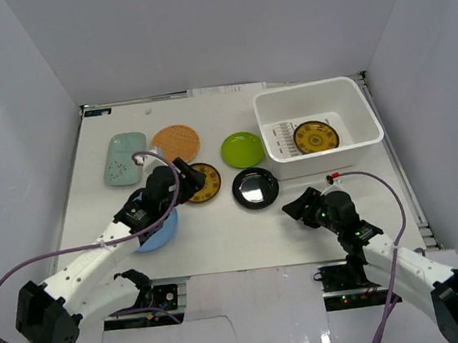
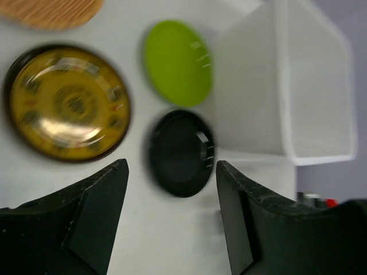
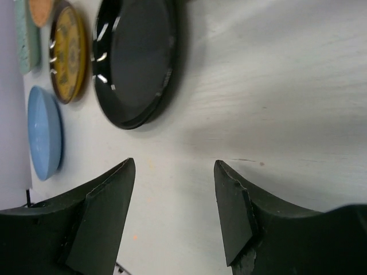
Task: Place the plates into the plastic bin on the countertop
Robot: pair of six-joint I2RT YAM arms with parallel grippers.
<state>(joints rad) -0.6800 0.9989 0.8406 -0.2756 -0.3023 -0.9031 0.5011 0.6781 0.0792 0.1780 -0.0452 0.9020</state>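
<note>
Note left gripper (image 2: 172,166) spread empty near amber patterned plate (image 2: 69,103), right gripper (image 3: 175,163) likewise facing glossy black plate (image 3: 135,57), likely for pickup.

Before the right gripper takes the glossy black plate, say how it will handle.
The glossy black plate looks rigid and, judging by its sharp reflections, probably slippery. Lying flat with a low rim, it would likely slide across the countertop rather than tip.

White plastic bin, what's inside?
One amber patterned round plate lies on the slotted floor of the white plastic bin. Anything stacked under that plate is covered; the near wall hides the floor's front strip.
</note>
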